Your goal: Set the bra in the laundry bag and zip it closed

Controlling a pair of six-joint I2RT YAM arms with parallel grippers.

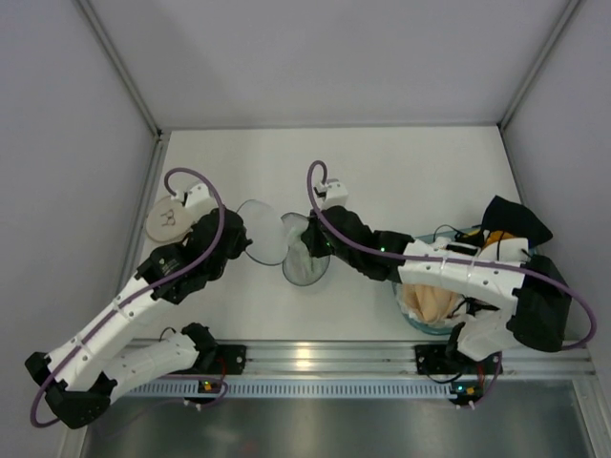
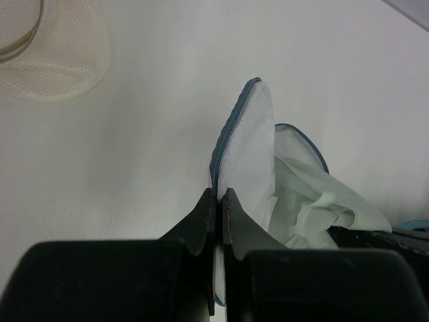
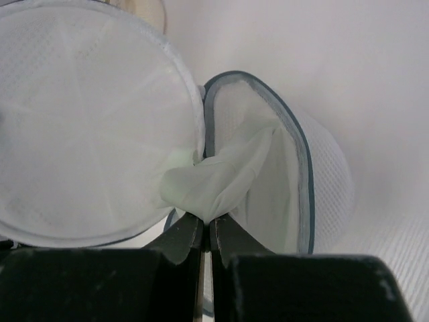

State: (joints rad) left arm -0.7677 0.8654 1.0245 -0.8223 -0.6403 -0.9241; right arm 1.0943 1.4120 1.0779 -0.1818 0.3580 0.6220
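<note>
The laundry bag [image 1: 307, 260] is a round white mesh pouch with a blue-grey rim, held up open over the table's middle. Its round lid [image 1: 263, 232] is flipped out to the left. My left gripper [image 1: 241, 239] is shut on the lid's rim [image 2: 228, 141], holding it on edge. My right gripper [image 1: 320, 244] is shut on the pale green bra [image 3: 214, 182]. The bra's fabric hangs at the bag's mouth [image 3: 281, 161], partly inside. The bra also shows in the left wrist view [image 2: 315, 204], beside the lid. The zipper pull is not visible.
A cream mesh disc [image 1: 170, 219] lies at the left, also seen in the left wrist view [image 2: 47, 47]. A blue basket [image 1: 412, 320] of garments, with a black garment [image 1: 516, 221] over it, stands at the right under my right arm.
</note>
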